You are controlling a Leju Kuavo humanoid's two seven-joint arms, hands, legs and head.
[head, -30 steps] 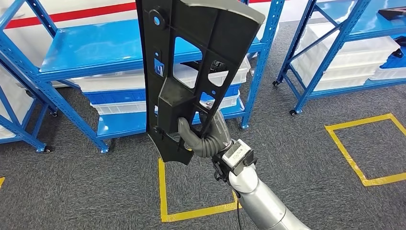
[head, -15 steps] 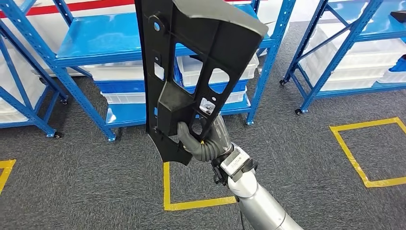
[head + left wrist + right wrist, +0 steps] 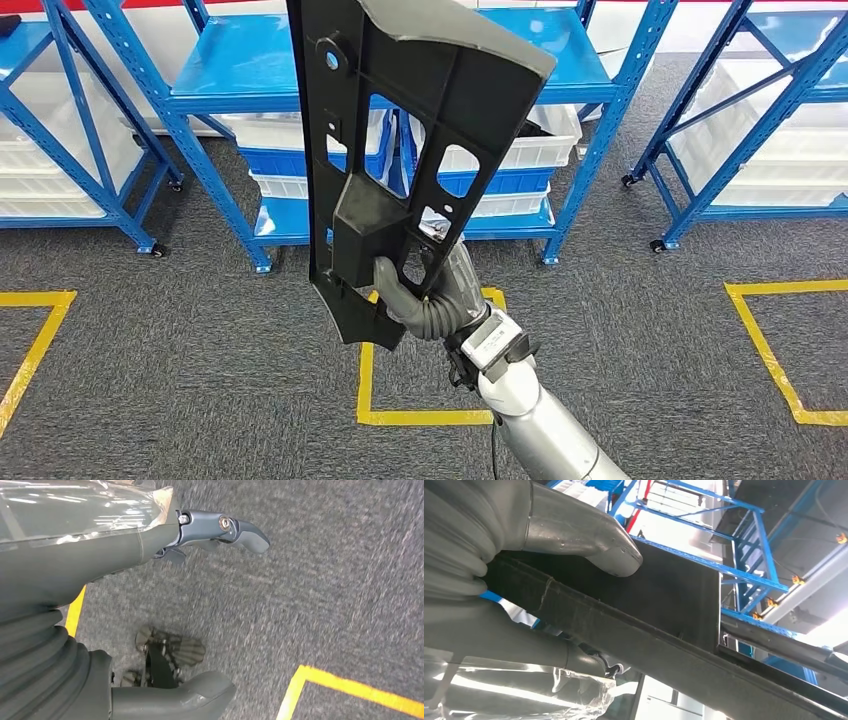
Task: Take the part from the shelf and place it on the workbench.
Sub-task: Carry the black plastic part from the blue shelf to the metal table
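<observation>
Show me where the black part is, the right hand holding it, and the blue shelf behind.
black part [image 3: 420,90], head view, on its upper panel.
right hand [image 3: 432,300], head view, on the grey ribbed cover.
blue shelf [image 3: 235,60], head view, on its top deck.

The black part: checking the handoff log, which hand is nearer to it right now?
Right. The right hand grips the black part near its lower end, holding it upright. The left hand hangs over the grey carpet, holding nothing.
</observation>
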